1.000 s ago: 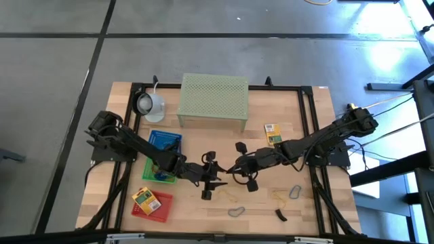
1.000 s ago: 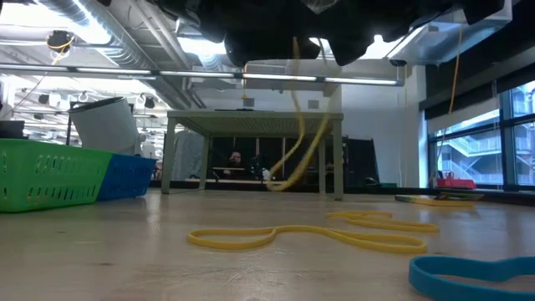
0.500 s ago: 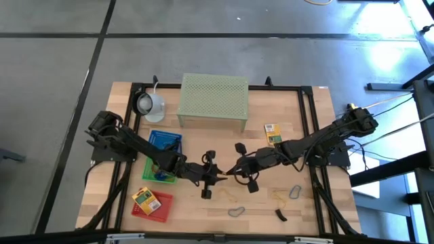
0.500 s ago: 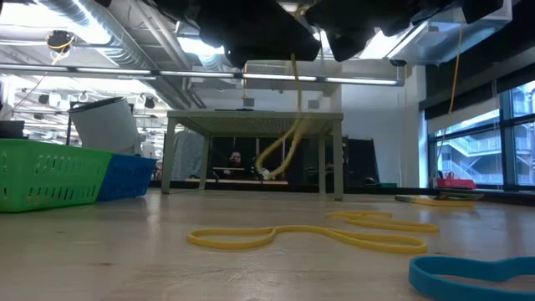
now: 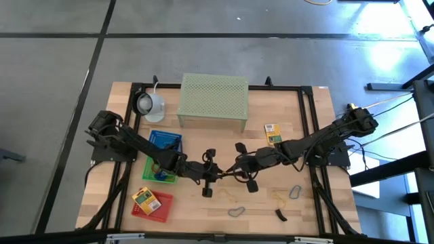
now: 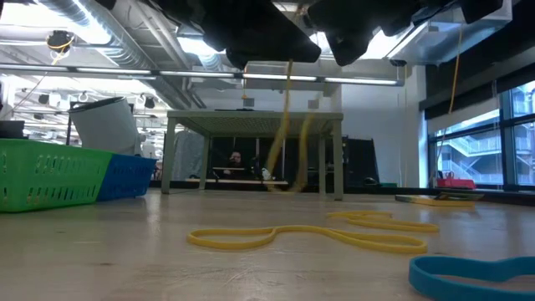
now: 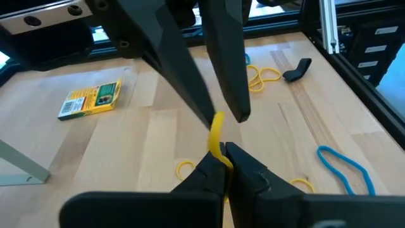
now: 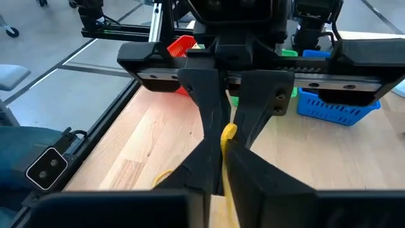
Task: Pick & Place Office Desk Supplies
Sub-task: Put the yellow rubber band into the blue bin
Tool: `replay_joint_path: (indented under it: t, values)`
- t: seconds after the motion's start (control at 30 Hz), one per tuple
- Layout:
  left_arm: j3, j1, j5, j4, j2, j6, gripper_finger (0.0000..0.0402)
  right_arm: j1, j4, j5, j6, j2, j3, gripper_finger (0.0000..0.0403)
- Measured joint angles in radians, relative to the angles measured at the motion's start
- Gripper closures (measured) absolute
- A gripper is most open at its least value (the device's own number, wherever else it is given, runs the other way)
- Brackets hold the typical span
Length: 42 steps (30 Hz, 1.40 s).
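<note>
Both claws now meet tip to tip above mid-bench on one yellow loop [image 7: 217, 130]: the left claw [image 5: 214, 174] has just snapped shut on it while the right claw [image 5: 234, 169] starts to slacken, so the handover looks nearly done

2 arms, matte black, jointed segments thick at the base and slim toward the wrist. Left gripper [image 5: 215, 175]: 2 tapered angular black fingers [image 7: 209, 175] on a broad flat crossbar. Right gripper [image 5: 229, 173] alike. Thin cables trail behind each base.
</note>
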Motion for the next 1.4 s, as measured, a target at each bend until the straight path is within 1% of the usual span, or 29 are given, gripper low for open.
replay_joint_path:
  t: [0.1, 0.3, 0.47, 0.6, 0.73, 0.9, 1.0, 1.07, 1.17, 1.23, 1.3, 1.4]
  values:
    - [0.0, 0.0, 0.0, 0.0, 0.0, 0.0, 0.04, 0.0, 0.0, 0.0, 0.001, 0.0, 0.0, 0.032]
    - [0.001, 0.0, -0.003, -0.024, -0.002, -0.019, 0.04, 0.0, -0.001, 0.0, 0.023, 0.0, 0.0, 0.0241]
    - [0.001, -0.002, -0.05, -0.2, -0.068, -0.13, 0.04, 0.0, -0.041, 0.0, 0.049, -0.015, 0.0, 0.018]
    - [0.001, -0.013, -0.112, -0.379, -0.156, -0.258, 0.04, 0.0, -0.109, 0.014, 0.053, -0.065, 0.0, 0.0147]
    - [0.001, -0.024, -0.147, -0.575, -0.251, -0.363, 0.04, 0.0, -0.157, 0.051, 0.053, -0.13, 0.0, 0.0132]
    - [0.001, -0.033, -0.194, -0.824, -0.375, -0.58, 0.04, 0.0, -0.214, 0.058, 0.053, -0.177, 0.0, 0.0131]
    - [0.001, -0.042, -0.193, -0.924, -0.442, -0.69, 0.04, 0.002, -0.243, 0.053, 0.064, -0.179, 0.0, 0.0131]
    - [0.001, -0.053, -0.174, -0.968, -0.486, -0.751, 0.04, 0.002, -0.264, 0.052, 0.073, -0.179, 0.0, 0.0131]
    - [0.001, -0.078, -0.163, -1.021, -0.55, -0.8, 0.04, 0.002, -0.286, 0.058, 0.078, -0.179, 0.0, 0.0131]
    - [0.001, -0.092, -0.2, -1.064, -0.586, -0.818, 0.04, 0.002, -0.286, 0.061, 0.078, -0.179, 0.0, 0.0131]
    - [0.001, -0.102, -0.26, -1.13, -0.612, -0.858, 0.04, 0.002, -0.285, 0.061, 0.079, -0.179, 0.0, 0.0131]
    - [0.001, -0.103, -0.33, -1.261, -0.629, -0.96, 0.04, 0.002, -0.284, 0.061, 0.079, -0.179, 0.0, 0.0131]
